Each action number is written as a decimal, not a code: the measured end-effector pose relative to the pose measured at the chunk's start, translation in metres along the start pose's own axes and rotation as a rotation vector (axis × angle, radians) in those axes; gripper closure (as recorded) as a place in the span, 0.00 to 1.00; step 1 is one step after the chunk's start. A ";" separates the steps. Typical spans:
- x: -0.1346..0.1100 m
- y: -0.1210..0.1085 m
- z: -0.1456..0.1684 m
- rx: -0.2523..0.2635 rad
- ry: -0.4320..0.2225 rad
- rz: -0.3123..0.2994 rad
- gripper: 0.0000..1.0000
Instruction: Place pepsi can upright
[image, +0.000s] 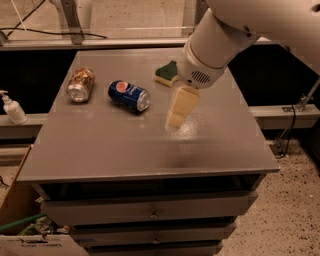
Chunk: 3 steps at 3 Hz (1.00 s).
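The pepsi can (129, 95), dark blue with a round red-white-blue logo, lies on its side on the grey table (125, 145), left of centre, with its silver end pointing to the front right. My gripper (176, 120) hangs from the big white arm above the middle of the table, to the right of the can and apart from it, with nothing in it.
A tan-orange patterned can (81, 84) lies on its side to the left of the pepsi can. A green-and-yellow sponge (167, 73) lies at the back, partly behind my arm. A soap dispenser (13, 108) stands on a ledge to the left. Drawers are below the tabletop.
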<state>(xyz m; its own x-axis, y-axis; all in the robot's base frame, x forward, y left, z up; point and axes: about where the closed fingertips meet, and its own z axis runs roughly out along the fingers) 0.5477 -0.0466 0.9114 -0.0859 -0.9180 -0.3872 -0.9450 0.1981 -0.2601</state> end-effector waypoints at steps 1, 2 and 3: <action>-0.009 -0.002 0.006 -0.001 -0.018 -0.017 0.00; -0.017 -0.003 0.011 -0.001 -0.037 -0.034 0.00; -0.018 -0.004 0.013 0.000 -0.035 -0.033 0.00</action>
<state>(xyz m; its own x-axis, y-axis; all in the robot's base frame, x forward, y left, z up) 0.5570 -0.0259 0.9076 -0.0433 -0.9116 -0.4089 -0.9471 0.1677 -0.2737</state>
